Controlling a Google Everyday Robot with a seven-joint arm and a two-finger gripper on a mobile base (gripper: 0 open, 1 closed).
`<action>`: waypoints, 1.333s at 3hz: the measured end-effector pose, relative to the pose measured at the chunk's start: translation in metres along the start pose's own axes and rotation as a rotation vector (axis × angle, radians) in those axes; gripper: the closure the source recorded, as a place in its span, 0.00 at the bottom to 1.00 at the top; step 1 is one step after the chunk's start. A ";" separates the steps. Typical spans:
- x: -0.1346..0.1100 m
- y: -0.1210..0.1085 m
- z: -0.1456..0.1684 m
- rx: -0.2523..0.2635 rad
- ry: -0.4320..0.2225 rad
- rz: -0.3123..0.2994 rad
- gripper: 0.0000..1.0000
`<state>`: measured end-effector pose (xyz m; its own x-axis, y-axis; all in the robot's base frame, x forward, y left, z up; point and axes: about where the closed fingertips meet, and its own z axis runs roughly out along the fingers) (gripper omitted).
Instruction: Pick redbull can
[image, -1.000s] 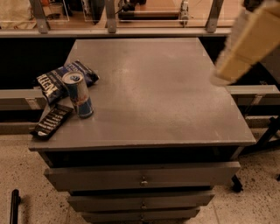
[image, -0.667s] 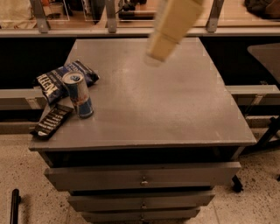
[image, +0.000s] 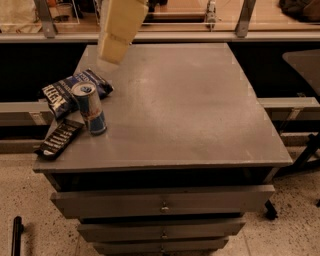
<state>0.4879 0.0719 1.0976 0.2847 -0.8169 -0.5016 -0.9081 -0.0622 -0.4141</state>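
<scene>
The redbull can (image: 90, 108) stands upright near the left front of the grey cabinet top (image: 190, 110). It is slim, silver and blue, with a silver top and pull tab. My gripper (image: 113, 49) hangs from the cream-coloured arm (image: 122, 20) at the top of the view. It is above the far left part of the cabinet top, behind and a little right of the can, and well apart from it. It holds nothing that I can see.
A dark blue crinkled snack bag (image: 65, 90) lies just behind and left of the can. A flat black candy bar wrapper (image: 59, 138) lies at the left front corner. Drawers (image: 162, 202) sit below. A rail (image: 200, 36) runs behind the cabinet.
The arm and gripper have swept from the right side across the back of the cabinet to the far left, ending high up behind the can. The can, bag and wrapper have not moved.
</scene>
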 end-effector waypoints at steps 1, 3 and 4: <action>-0.001 0.001 -0.003 0.006 0.000 -0.001 0.00; 0.025 0.009 0.061 -0.056 -0.097 0.083 0.00; 0.043 0.012 0.107 -0.075 -0.159 0.138 0.00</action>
<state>0.5217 0.0972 0.9901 0.1953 -0.7205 -0.6654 -0.9605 -0.0034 -0.2782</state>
